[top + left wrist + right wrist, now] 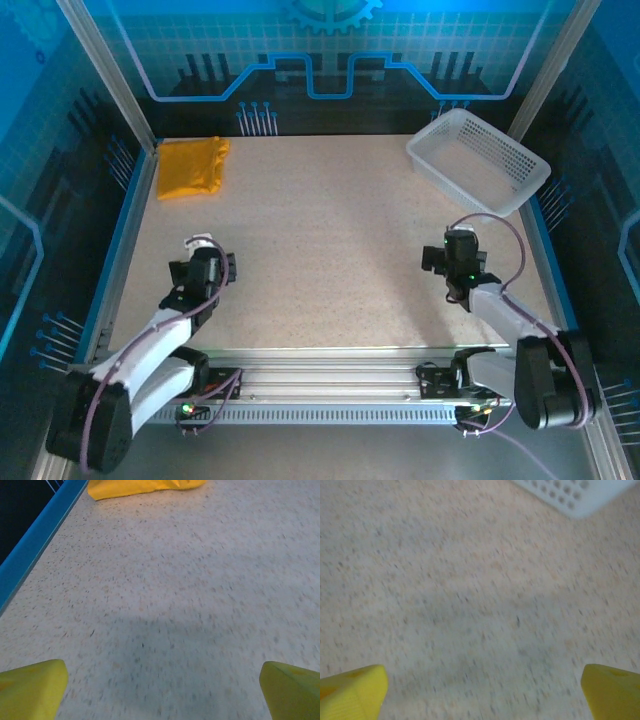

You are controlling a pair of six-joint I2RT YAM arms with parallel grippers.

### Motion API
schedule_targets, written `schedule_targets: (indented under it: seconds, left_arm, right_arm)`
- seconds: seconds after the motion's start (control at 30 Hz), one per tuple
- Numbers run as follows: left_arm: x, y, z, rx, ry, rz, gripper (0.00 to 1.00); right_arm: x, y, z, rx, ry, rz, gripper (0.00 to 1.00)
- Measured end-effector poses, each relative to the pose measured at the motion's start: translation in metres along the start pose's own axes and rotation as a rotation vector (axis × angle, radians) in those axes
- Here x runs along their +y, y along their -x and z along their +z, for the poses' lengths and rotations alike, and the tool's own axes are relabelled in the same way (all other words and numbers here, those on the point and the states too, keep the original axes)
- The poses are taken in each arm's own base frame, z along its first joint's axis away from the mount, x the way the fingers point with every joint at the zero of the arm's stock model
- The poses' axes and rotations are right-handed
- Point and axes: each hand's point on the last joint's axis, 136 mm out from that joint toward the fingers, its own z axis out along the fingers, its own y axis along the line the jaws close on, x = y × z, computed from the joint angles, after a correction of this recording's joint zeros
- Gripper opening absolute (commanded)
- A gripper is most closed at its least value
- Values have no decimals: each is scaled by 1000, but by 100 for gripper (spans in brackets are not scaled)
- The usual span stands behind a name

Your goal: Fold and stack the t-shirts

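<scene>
An orange-yellow t-shirt (192, 166) lies folded into a small bundle at the far left corner of the table; its near edge (142, 487) shows at the top of the left wrist view. My left gripper (212, 262) hovers over the near left of the table, well short of the shirt, open, with its yellow fingertips (31, 689) wide apart over bare tabletop. On the near right side my right gripper (452, 262) is open too, its fingertips (352, 692) spread over bare table with nothing between them.
A white plastic mesh basket (478, 160) sits tilted at the far right corner, its corner (580, 495) at the top of the right wrist view. A blue rail (35, 545) borders the table's left edge. Speckled tabletop (330, 240) stretches between the arms.
</scene>
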Motion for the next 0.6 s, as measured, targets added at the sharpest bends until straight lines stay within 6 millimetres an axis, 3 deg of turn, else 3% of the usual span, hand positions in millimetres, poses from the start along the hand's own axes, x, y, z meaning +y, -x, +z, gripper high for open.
schedule_targets:
  seconds: [0.27,0.37,0.47,0.53,0.6]
  left_arm:
    - [-18,13,57,-45,-100,-114,99]
    - [-19,29,71,-127,-134,-149,99]
    - [-31,25,75,-199,-192,-132,99]
    - [-38,13,72,-198,-216,-97,99]
    - [-43,16,71,-209,-229,-84,99]
  right_arm:
    - [25,39,32,-130,96,-51,100]
    - [32,52,37,-192,129,-62,100]
    - [38,56,38,-274,161,-67,100]
    - [38,46,39,-282,166,-74,100]
    - [40,41,43,-267,171,-84,100]
